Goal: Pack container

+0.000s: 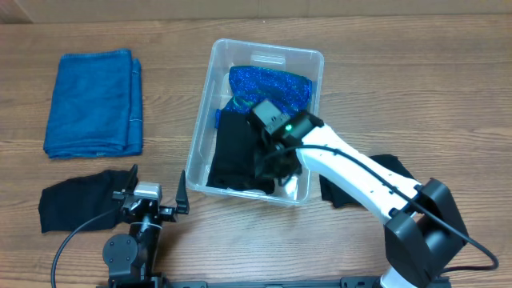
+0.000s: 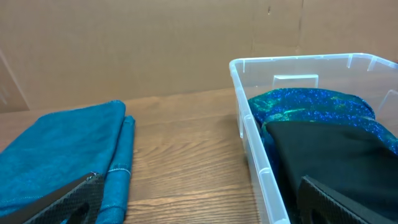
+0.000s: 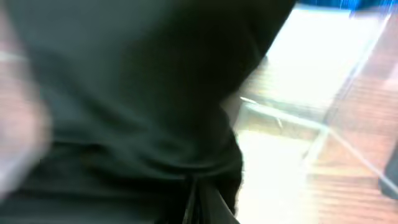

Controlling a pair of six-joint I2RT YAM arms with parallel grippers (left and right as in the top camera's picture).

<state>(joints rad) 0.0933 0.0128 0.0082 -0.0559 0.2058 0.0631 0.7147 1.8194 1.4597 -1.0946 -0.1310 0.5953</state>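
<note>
The clear container (image 1: 268, 46) stands at mid table and holds a sparkly blue cloth (image 1: 268, 84) at its far end and a black cloth (image 1: 236, 156) at its near end. My right gripper (image 1: 272, 166) reaches down into the container's near right part. In the blurred right wrist view the black cloth (image 3: 124, 93) fills the left and middle of the frame and bunches at the jaws (image 3: 199, 205), which look shut on it. My left gripper (image 1: 157, 180) is open and empty, raised at the front left. The left wrist view shows its open fingers (image 2: 200, 180) and the container's rim (image 2: 261, 162).
A folded blue towel (image 1: 94, 104) lies at the far left and also shows in the left wrist view (image 2: 62, 149). One black cloth (image 1: 76, 200) lies by the left gripper. Another black cloth (image 1: 384, 172) lies right of the container, partly under the right arm.
</note>
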